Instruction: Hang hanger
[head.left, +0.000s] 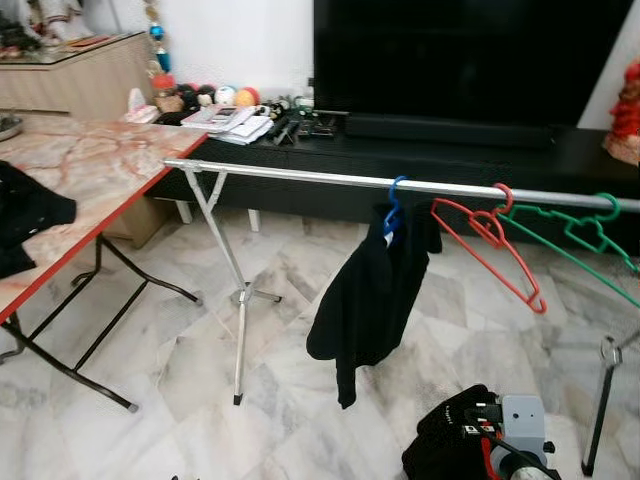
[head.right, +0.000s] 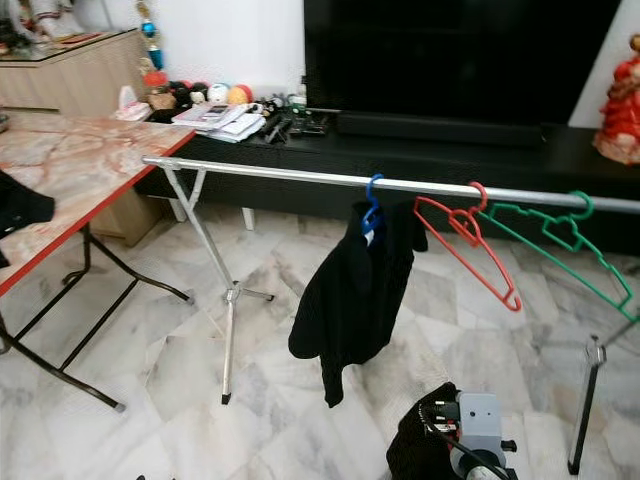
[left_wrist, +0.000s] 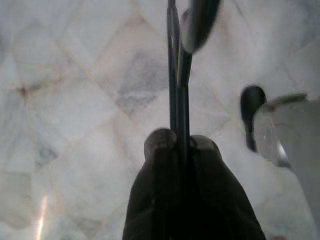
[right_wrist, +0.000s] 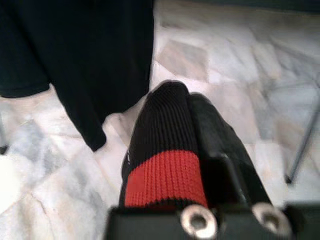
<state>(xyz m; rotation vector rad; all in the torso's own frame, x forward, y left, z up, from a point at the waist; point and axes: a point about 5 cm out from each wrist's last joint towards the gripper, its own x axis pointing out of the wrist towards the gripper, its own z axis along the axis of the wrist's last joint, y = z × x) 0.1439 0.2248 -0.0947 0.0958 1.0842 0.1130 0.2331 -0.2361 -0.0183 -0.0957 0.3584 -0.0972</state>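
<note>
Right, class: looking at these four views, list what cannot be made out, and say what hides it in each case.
- Green hanger: its right end is cut off by the left eye view's edge.
- Blue hanger: its hook shows; the black garment covers the rest.
- Rail: its far right end runs past the frame in both eye views.
- Thin thing gripped by the left gripper: blurred in the left wrist view, its kind unclear.
- Right gripper: knit covers hide the fingers' surfaces.

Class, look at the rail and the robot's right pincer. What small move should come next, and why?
Probably a turn left toward the table, where another dark cloth lies. The blue hanger with its black garment already hangs on the rail. The right pincer sits low beneath it, shut and holding nothing, so this hanging looks done.
</note>
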